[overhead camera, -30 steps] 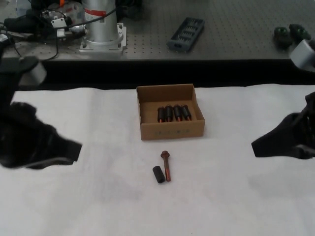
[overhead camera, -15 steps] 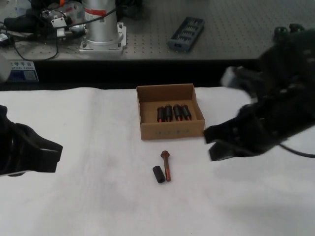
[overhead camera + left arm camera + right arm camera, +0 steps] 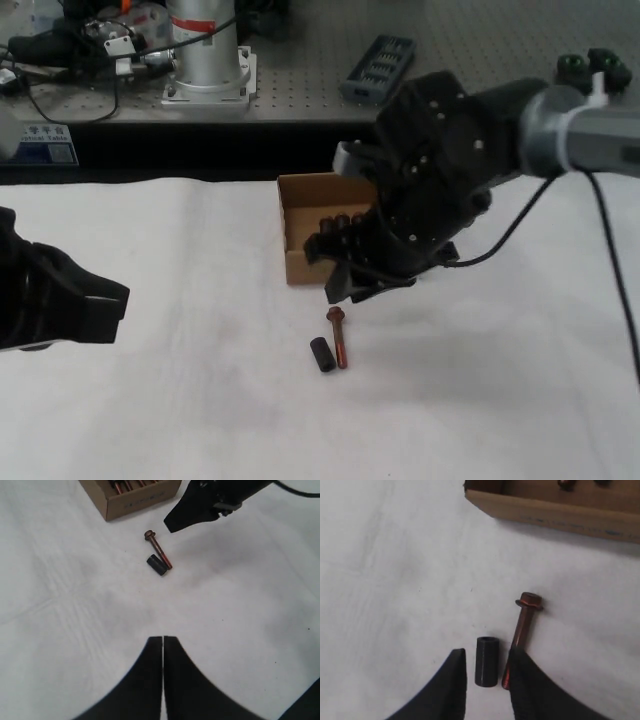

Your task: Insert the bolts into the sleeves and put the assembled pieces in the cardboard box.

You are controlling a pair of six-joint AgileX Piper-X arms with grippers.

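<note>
A copper-coloured bolt [image 3: 340, 340] lies on the white cloth in front of the cardboard box [image 3: 300, 195], with a short black sleeve [image 3: 321, 355] right beside it. My right gripper [image 3: 338, 288] hangs just above them, open; in the right wrist view its fingers [image 3: 455, 680] straddle the sleeve [image 3: 486, 661], with the bolt [image 3: 522, 630] against the other finger. My left gripper [image 3: 163, 645] is shut on nothing, far to the left of the bolt [image 3: 157, 555] and sleeve [image 3: 157, 565]. Several assembled pieces [image 3: 335, 220] lie in the box, partly hidden by the right arm.
The box's front wall [image 3: 555, 505] stands just beyond the bolt head. White cloth [image 3: 200, 420] covers the bench around the parts. Behind it, a perforated metal table carries a silver post [image 3: 205, 50] and a dark rack [image 3: 378, 65].
The right arm has swung in from the right edge, over the box, and down to the bolt and sleeve. The left arm drew back to the left, then held still.
</note>
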